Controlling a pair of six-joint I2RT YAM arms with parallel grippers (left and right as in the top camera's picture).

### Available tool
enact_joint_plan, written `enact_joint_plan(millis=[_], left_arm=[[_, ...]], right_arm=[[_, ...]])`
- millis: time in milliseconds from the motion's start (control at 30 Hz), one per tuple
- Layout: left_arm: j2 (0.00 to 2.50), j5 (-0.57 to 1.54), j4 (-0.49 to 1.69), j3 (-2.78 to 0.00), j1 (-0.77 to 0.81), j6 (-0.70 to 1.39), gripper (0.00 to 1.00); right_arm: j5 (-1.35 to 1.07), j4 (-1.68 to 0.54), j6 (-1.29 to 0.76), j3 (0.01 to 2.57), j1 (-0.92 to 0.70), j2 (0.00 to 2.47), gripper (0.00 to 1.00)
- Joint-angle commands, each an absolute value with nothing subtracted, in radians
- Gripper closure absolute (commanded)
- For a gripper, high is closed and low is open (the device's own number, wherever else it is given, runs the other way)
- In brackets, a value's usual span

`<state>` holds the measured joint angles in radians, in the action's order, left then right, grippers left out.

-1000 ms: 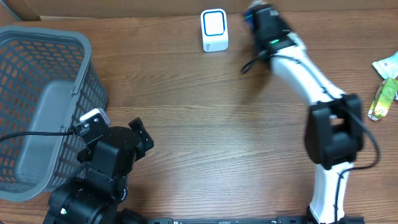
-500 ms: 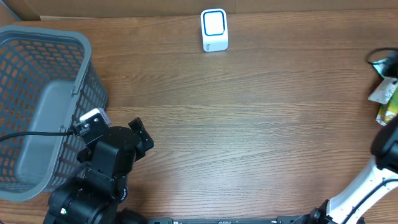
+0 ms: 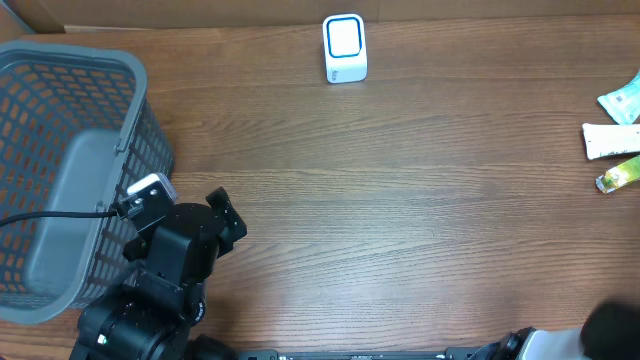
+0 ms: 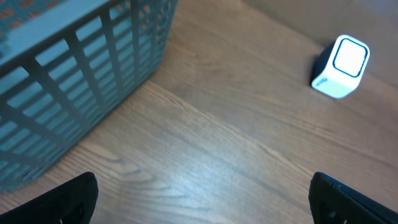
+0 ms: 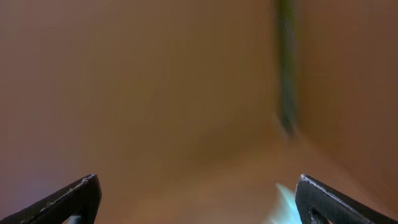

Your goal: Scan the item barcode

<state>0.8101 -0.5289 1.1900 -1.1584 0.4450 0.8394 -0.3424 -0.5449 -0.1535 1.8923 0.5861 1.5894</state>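
overhead view: the scanner [image 3: 345,47] stands at the middle of the far edge of the wooden table [image 3: 400,200]. it is a small white block with rounded corners, and its upper face carries a blue-outlined window. three packets lie at the right edge of the table, well apart from the scanner: a teal packet [image 3: 622,103] cut off by the frame, a white packet [image 3: 612,140] just beside it, and a green packet [image 3: 620,177] nearest the front. no barcode is legible on any of them. a grey mesh basket [image 3: 75,52] occupies the left edge. the left arm [image 3: 165,265] sits at the front-left corner, beside the basket. only a dark blurred part of the right arm [image 3: 615,330] shows at the front-right corner.

left wrist view: the left gripper [image 4: 202,199] has its jaws wide apart with nothing between them, only bare table below. the basket wall fills the upper left; the scanner appears at upper right, tilted, window facing up.

right wrist view: the right gripper [image 5: 199,199] has its jaws wide apart and holds nothing. the picture is heavily blurred: brown surface, one dark green streak [image 5: 286,68], not identifiable.
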Motion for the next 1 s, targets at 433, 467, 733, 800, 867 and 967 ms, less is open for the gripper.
enact_joint_plan(millis=[433, 467, 733, 800, 867, 967], left_arm=[[0.925, -1.187, -0.507, -1.168, 0.423, -0.428, 0.01], [0.939, -1.162, -0.574, -1.168, 0.421, -0.63, 0.01], [0.884, -1.029, -0.334, -1.167, 0.387, -0.787, 0.01], [0.827, -0.94, -0.11, -1.167, 0.361, -0.71, 0.0], [0.775, -0.842, 0.067, -1.167, 0.317, -0.653, 0.0], [0.718, -0.735, 0.201, -1.167, 0.223, -0.545, 0.0]], right_arm=[[-0.707, -0.446, -0.307, 1.932, 0.49, 1.074, 0.0], [-0.692, -0.447, -0.303, 1.932, 0.488, 1.069, 0.0], [-0.603, -0.592, -0.055, 1.916, 0.373, 1.053, 0.0], [-0.445, -0.622, 0.003, 1.871, 0.292, 1.028, 0.0], [-0.267, -0.635, 0.047, 1.808, 0.22, 0.987, 0.0], [-0.145, -0.603, 0.09, 1.687, 0.167, 0.916, 0.0]])
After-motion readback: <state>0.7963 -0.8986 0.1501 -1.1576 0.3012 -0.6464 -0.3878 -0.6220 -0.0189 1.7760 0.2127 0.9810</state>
